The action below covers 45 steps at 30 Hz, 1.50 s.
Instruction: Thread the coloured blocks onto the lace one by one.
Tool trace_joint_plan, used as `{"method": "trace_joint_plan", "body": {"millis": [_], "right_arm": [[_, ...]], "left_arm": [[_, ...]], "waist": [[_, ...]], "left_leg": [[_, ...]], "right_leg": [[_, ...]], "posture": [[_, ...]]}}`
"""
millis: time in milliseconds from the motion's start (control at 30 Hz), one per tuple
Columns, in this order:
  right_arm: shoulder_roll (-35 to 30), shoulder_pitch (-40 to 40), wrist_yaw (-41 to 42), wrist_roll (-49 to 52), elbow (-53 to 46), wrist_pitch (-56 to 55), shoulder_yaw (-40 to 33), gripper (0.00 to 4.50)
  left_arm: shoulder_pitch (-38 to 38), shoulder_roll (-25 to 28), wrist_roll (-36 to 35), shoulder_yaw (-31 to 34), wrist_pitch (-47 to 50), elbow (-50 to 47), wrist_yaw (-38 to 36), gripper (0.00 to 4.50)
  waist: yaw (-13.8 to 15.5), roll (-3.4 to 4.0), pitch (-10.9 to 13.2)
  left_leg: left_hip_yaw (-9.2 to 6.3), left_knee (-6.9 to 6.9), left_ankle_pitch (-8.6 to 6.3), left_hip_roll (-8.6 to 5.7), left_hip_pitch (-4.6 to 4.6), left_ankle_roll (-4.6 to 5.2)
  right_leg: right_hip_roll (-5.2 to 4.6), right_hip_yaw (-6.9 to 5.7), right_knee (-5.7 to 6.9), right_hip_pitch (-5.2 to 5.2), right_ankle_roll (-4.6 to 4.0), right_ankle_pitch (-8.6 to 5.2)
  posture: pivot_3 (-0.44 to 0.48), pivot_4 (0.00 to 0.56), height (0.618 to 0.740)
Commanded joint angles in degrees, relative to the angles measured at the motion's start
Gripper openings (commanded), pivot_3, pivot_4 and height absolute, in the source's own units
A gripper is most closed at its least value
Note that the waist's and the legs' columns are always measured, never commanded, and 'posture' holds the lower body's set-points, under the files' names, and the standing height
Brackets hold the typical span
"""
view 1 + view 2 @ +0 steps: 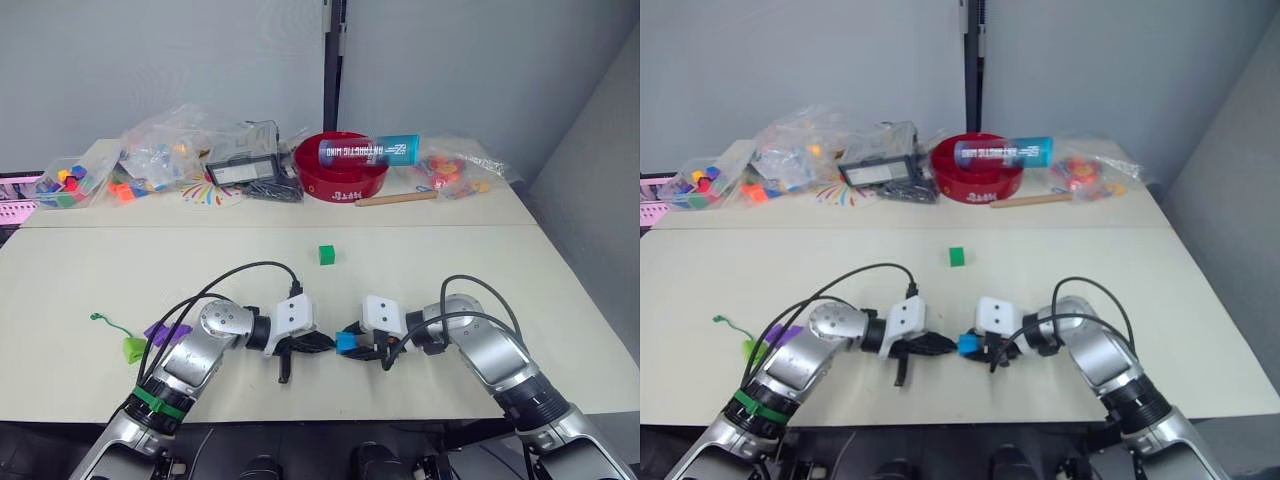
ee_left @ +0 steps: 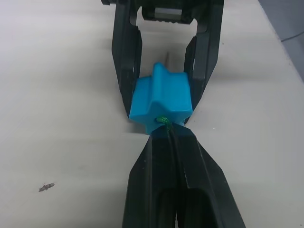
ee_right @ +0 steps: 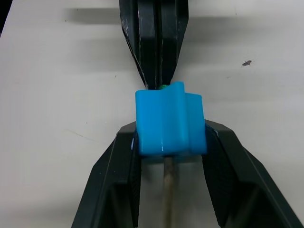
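Observation:
My right gripper [image 3: 171,137] is shut on a blue block [image 1: 346,342] just above the table's front middle. My left gripper [image 2: 166,130] is shut on the green lace [image 2: 163,119] right where it enters the block's hole. The lace's pale stiff tip [image 3: 167,190] sticks out of the block's far side, between the right fingers. A dark green block [image 1: 326,254] sits alone mid-table. A purple block [image 1: 165,332] and a lime green block [image 1: 134,348] lie at the front left, beside the lace's tail [image 1: 100,319].
Along the back of the table stand a red bowl [image 1: 340,175] with a blue can [image 1: 368,151] across it, a black device [image 1: 245,170], a wooden stick [image 1: 395,199], and clear bags of toy pieces at left [image 1: 70,182] and right [image 1: 455,170].

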Motion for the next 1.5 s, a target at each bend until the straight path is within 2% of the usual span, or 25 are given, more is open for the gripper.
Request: {"method": "trace_joint_plan", "body": {"millis": [33,200,300,533,667,733,933,1100,1233,1467,1500], "right_arm": [[0.56,-0.29,-0.21,-0.09,-0.44,0.36,1.02,1.32],[0.57,-0.33,-0.23,-0.17,-0.10,0.19,0.95,1.32],[0.84,-0.35,-0.32,-0.31,0.09,0.15,1.13,1.32],[1.15,-0.43,-0.21,-0.44,0.22,0.23,1.14,1.32],[1.55,-0.28,-0.34,0.05,-0.01,0.52,0.82,1.32],[1.96,-0.21,-0.82,0.60,-0.38,1.14,0.19,2.35],[-0.51,1.55,0.20,4.42,-5.14,4.10,-3.13,4.35],[-6.25,6.36,1.86,9.50,-11.38,5.86,-8.70,4.44],[-8.96,8.99,0.69,10.39,-12.28,5.98,-10.89,4.44],[-8.87,9.52,-2.17,8.95,-10.85,4.82,-9.79,4.44],[-8.67,9.43,-2.47,8.80,-10.69,4.70,-9.49,4.48]], "left_arm": [[-0.73,0.42,0.76,0.07,0.48,-0.52,0.79,0.02],[-0.27,1.09,0.04,1.54,1.23,-0.95,1.62,0.02],[0.17,1.49,-1.54,3.08,1.45,-2.49,1.74,0.83],[1.72,4.65,-3.51,4.90,1.77,-5.72,-0.29,3.09],[1.38,4.63,-3.10,4.62,0.87,-5.19,0.03,3.09],[0.90,4.03,-2.89,3.99,0.68,-5.01,0.00,3.12],[-0.71,1.87,-2.14,1.66,-0.22,-4.31,-0.74,3.12],[-2.62,-0.45,-1.21,-0.63,-1.35,-1.85,-0.84,3.12],[-3.78,-1.96,-0.37,-2.26,-1.74,0.23,-1.22,3.12],[-5.13,-4.41,2.14,-4.41,-3.08,5.57,-0.83,3.12],[-5.13,-4.51,2.17,-4.49,-3.17,5.76,-0.97,2.86]], "waist": [[-0.11,0.00,0.00],[-0.11,0.00,0.00],[-0.09,0.00,0.00],[-0.18,0.00,0.00],[-0.11,0.00,0.00],[-0.13,0.00,0.00],[0.13,0.00,0.00],[0.48,0.01,0.01],[0.22,0.00,0.01],[0.08,0.00,0.01],[0.12,0.00,0.01]], "left_leg": [[0.00,0.00,0.00,0.00,0.00,0.00],[0.00,0.00,0.00,0.01,0.00,0.00],[0.00,0.00,0.00,0.01,0.00,0.00],[0.00,0.00,0.00,0.02,0.02,0.00],[0.00,0.00,0.00,0.01,0.01,0.00],[0.00,0.00,0.00,0.01,0.01,0.00],[0.00,0.00,0.00,0.00,-0.04,0.00],[-0.01,0.00,0.00,-0.02,-0.08,0.00],[-0.01,0.00,0.00,-0.02,-0.07,0.00],[0.00,0.00,0.00,-0.01,-0.05,0.00],[0.00,0.00,0.00,-0.02,-0.05,0.00]], "right_leg": [[0.00,0.00,0.00,-0.01,0.00,0.00],[0.01,0.00,0.02,-0.02,0.00,0.00],[0.01,0.00,0.02,-0.02,0.00,0.00],[0.01,0.00,0.03,-0.02,0.00,0.00],[0.01,0.00,0.03,-0.01,0.00,0.00],[0.01,0.00,0.02,-0.02,0.00,0.00],[0.00,0.00,0.00,-0.03,0.00,0.00],[-0.02,-0.01,-0.10,-0.02,0.01,0.00],[-0.01,0.00,-0.12,0.00,0.01,0.00],[0.01,0.01,-0.05,-0.01,0.01,0.00],[0.01,0.01,-0.06,-0.01,0.01,0.00]], "posture": [[0.000,0.150,0.740],[0.000,0.150,0.740],[0.000,0.150,0.740],[0.000,0.150,0.740],[0.000,0.150,0.740],[0.000,0.150,0.740],[0.000,0.150,0.740],[0.000,0.150,0.740],[0.000,0.150,0.740],[0.000,0.150,0.740],[0.000,0.150,0.740]]}}
